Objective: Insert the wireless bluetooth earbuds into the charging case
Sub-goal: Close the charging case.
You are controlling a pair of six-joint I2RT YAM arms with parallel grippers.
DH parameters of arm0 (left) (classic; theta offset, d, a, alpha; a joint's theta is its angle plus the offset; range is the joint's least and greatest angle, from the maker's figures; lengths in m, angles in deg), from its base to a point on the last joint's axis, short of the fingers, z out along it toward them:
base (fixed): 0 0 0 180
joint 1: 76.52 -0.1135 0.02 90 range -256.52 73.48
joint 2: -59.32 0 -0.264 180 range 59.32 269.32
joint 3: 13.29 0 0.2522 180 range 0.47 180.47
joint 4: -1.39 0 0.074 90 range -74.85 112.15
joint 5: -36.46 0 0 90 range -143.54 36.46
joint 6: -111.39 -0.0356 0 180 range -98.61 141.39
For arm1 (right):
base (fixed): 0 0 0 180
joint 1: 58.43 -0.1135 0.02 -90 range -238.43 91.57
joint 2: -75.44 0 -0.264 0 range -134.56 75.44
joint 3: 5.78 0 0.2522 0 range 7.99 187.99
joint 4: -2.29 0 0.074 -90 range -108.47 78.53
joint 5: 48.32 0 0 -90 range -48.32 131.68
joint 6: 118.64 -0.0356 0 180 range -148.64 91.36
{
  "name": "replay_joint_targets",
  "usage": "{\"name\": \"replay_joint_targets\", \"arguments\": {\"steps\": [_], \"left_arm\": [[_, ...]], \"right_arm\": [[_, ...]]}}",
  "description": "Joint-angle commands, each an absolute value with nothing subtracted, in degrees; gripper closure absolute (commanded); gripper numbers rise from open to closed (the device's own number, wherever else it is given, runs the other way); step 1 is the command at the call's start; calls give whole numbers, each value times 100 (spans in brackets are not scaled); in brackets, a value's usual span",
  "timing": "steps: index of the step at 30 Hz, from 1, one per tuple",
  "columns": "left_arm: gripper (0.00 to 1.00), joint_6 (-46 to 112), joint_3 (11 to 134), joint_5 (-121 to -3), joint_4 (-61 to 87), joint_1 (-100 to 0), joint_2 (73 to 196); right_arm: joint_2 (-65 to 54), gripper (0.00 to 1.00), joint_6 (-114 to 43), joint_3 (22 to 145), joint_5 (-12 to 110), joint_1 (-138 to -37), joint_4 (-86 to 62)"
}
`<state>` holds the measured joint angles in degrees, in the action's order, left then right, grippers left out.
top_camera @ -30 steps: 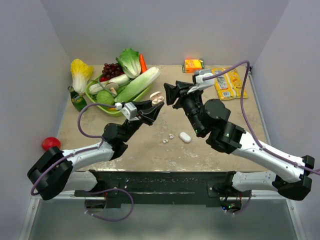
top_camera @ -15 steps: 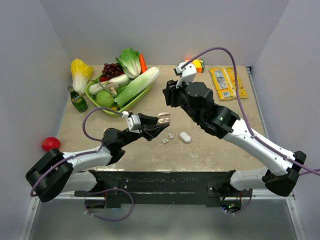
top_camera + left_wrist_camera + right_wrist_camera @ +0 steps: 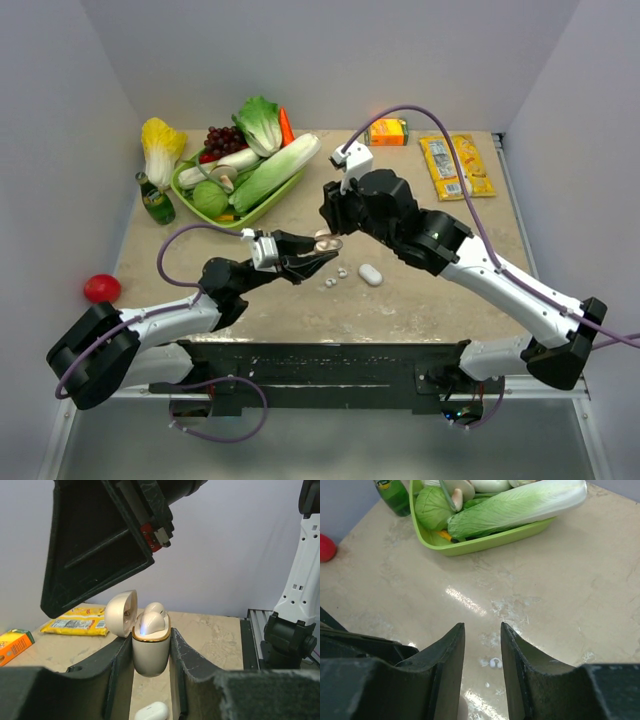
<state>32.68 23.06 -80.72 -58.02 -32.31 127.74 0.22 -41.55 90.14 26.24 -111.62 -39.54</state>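
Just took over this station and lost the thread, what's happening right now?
The left gripper clamps the open charging case above the table. The right gripper hangs just over it, jaws slightly apart and empty. Two tiny white earbuds lie loose on the table below, beside a white pebble-shaped object.

The beige marbled desk (image 3: 430, 300) carries a green tray (image 3: 495, 541) of vegetables, a green bottle (image 3: 155, 200), a yellow-leafed cabbage (image 3: 160, 145), an orange carton (image 3: 388, 131), yellow packets (image 3: 455, 165), a white pebble-shaped thing (image 3: 371, 274) and, just beside it, two tiny white earbuds (image 3: 330, 283).
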Motion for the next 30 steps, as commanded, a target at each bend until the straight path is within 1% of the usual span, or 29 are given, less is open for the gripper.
{"name": "replay_joint_targets", "arguments": {"steps": [1, 12, 15, 16, 18, 19, 20, 21, 23, 27, 30], "left_arm": [[100, 3044, 2490, -7895, -8479, -3266, 12743], [100, 3053, 2570, -7306, -8478, -3266, 12849], [100, 3140, 2552, -7078, -8374, -3266, 12849], [100, 3184, 2535, -6964, -8268, -3266, 12849], [100, 3499, 2499, -6359, -7760, -3266, 12796], [100, 3675, 2491, -6113, -7505, -3266, 12805], [100, 3868, 2490, -5667, -6911, -3266, 12840], [100, 4305, 2517, -5497, -6566, -3266, 12953], [100, 4790, 2744, -5363, -5567, -3257, 13181], [100, 5416, 3428, -5038, -4438, -3284, 14111], [100, 5645, 4026, -5195, -3707, -3406, 14805]], "right_arm": [[319, 63, -4244, 8833, 2955, -11161, -4074], [768, 68, -4332, 8340, 3166, -11170, -3792], [882, 66, -4533, 8252, 2720, -11170, -3845], [961, 63, -4743, 8147, 2117, -11161, -3836], [1328, 59, -4938, 7945, 1499, -11152, -3591], [1479, 57, -5017, 7587, 1192, -11143, -3407], [1663, 56, -5018, 7340, 840, -11152, -2927], [1926, 55, -5018, 6850, 715, -11143, -2696], [2060, 53, -5061, 6513, 618, -11143, -2387], [1990, 49, -5167, 6090, 757, -11143, -2456], [1928, 48, -5255, 5950, 837, -11143, -2597]]}}
